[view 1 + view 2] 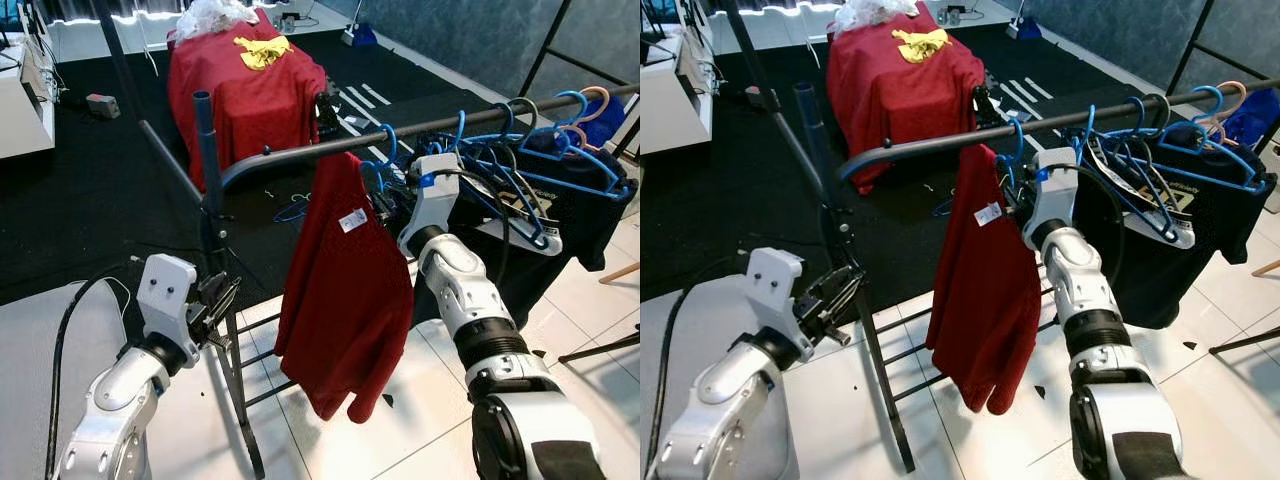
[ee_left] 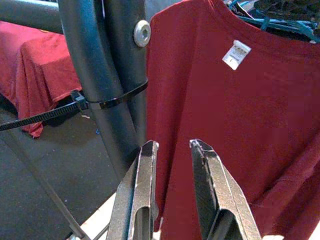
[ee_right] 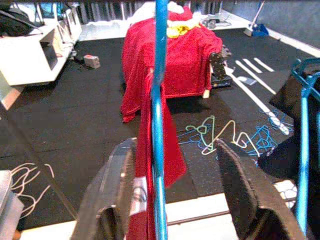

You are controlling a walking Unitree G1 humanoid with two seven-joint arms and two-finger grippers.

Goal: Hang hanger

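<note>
Nearest the camera, the left gripper (image 1: 222, 300) is raised beside the dark metal upright post of the garment rack (image 1: 207, 160), its two fingers only narrowly parted and holding nothing; its wrist view looks past the post at the dark red t-shirt (image 1: 345, 290). If that arm swung inward it could knock the post and shake the rack. Further on, the right arm reaches up and forward, its right gripper (image 3: 172, 187) just under the curved dark metal rail (image 1: 400, 132), jaws spread wide on either side of the blue plastic hanger (image 3: 159, 120) that carries the shirt. The hanger's hook seems to sit over the rail, though I cannot tell how firmly. The main risk, I judge, is on pulling back: a finger could snag the hanger or fabric and drag it off, or jostle the neighbouring cluster of blue plastic hangers (image 1: 530, 165) beyond.
</note>
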